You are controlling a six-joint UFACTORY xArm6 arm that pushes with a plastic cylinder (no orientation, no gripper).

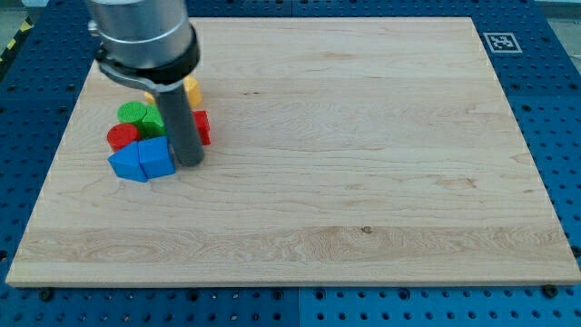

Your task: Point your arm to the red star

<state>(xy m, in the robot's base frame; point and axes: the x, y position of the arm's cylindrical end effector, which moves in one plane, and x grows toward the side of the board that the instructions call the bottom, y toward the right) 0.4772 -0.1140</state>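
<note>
The red star (pixel 201 126) peeks out just to the right of my rod, in a tight cluster of blocks at the board's left. My tip (pixel 190 163) rests on the board just below the red star and right beside the blue blocks. In the cluster are a red round block (pixel 122 136), a green block (pixel 135 113), a second green block (pixel 152 124), a blue block (pixel 156 156), a blue triangular block (pixel 126 164) and a yellow block (pixel 190 91), partly hidden by the rod.
The wooden board (pixel 363 154) lies on a blue perforated table. A black-and-white marker tag (pixel 500 41) sits at the board's top right corner. The arm's grey body (pixel 145 36) hangs over the top left.
</note>
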